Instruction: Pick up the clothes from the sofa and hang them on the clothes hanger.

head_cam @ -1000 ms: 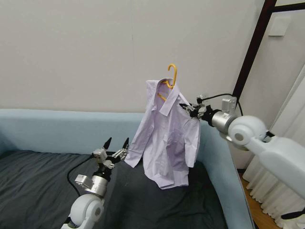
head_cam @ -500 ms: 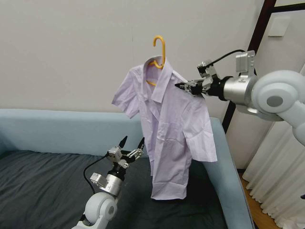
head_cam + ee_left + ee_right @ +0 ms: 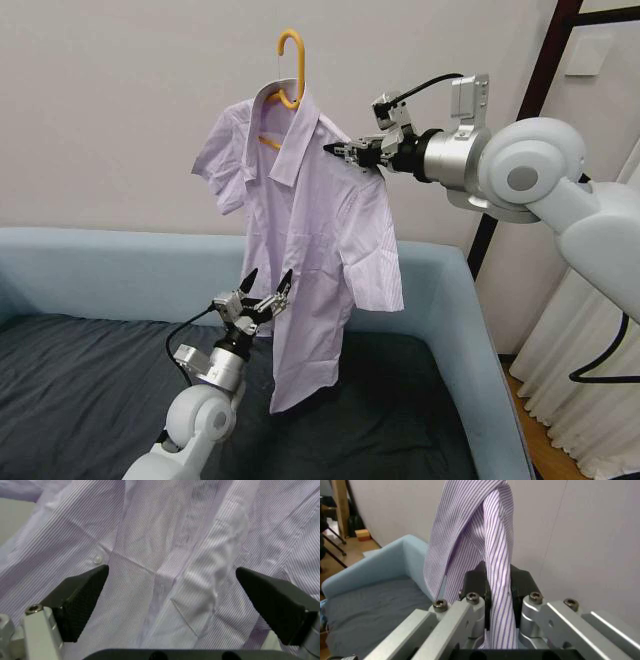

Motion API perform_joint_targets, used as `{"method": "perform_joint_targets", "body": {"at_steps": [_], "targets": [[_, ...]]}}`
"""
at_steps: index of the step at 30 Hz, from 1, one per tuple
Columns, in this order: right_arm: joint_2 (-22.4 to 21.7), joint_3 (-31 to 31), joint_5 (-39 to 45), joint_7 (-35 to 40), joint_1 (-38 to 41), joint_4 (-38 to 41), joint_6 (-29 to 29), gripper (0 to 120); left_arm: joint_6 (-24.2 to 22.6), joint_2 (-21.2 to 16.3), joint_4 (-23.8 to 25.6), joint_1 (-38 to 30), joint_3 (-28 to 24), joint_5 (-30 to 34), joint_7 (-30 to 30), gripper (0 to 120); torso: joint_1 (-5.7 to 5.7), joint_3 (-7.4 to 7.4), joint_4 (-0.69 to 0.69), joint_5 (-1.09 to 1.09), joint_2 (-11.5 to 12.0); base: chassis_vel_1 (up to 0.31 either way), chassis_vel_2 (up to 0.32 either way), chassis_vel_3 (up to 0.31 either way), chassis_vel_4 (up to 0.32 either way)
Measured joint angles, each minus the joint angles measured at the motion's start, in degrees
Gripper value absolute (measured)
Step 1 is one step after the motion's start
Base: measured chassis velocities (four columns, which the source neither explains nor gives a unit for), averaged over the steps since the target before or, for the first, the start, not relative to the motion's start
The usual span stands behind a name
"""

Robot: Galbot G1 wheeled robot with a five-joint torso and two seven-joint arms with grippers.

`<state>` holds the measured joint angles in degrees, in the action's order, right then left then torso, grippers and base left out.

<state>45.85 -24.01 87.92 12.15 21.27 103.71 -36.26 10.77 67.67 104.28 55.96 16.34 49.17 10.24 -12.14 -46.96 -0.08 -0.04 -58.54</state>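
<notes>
Right tool [image 3: 342,152] clamps the shirt [image 3: 310,250] by its shoulder, high on its orange hanger [image 3: 291,62] above the sofa [image 3: 90,270]; left tool [image 3: 266,290], fingers apart, faces the shirt's front.

Soft, even indoor light: the pale wall [image 3: 120,120] is bright, the shirt [image 3: 320,220] shows gentle fold shading, and the sofa seat [image 3: 80,390] looks dark.

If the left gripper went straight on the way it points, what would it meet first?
The lilac striped short-sleeved shirt, its front placket; the open left gripper faces it, depth unclear.
</notes>
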Motion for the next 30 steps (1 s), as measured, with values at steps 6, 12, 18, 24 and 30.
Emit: {"method": "perform_joint_targets", "body": {"at_steps": [6,12,18,24,30], "targets": [[-0.6,-0.8,2.4,2.7,2.7,0.5,-1.2,7,-1.1,-2.9,-0.5,-2.7,-0.4,6.7,3.2,100,0.00,0.00,0.00,0.00,0.0,0.000,0.000,0.000,0.000],[-0.9,-1.0,2.4,3.1,2.8,1.6,-1.6,7,-2.6,-8.1,-1.3,-6.3,-0.6,13.5,4.8,100,0.00,0.00,0.01,0.00,0.0,0.000,0.000,0.000,0.000],[-0.9,-1.0,2.1,3.1,2.6,1.7,-1.6,7,-3.3,-12.5,-3.1,-9.2,-1.2,17.4,7.5,100,0.00,0.00,0.02,0.00,0.0,0.000,0.000,0.000,0.000],[-0.2,-1.4,1.9,3.0,3.0,1.8,-1.7,7,-3.5,-15.9,-5.3,-15.8,-4.9,20.2,11.9,100,0.00,0.00,0.01,0.00,0.0,0.000,0.000,0.000,0.000],[-0.3,-1.4,1.5,3.3,2.1,2.2,-1.7,7,-1.9,-16.2,-8.0,-22.6,-10.3,20.4,12.9,93,0.00,0.00,0.00,0.00,0.0,0.000,0.000,0.000,0.000]]}}
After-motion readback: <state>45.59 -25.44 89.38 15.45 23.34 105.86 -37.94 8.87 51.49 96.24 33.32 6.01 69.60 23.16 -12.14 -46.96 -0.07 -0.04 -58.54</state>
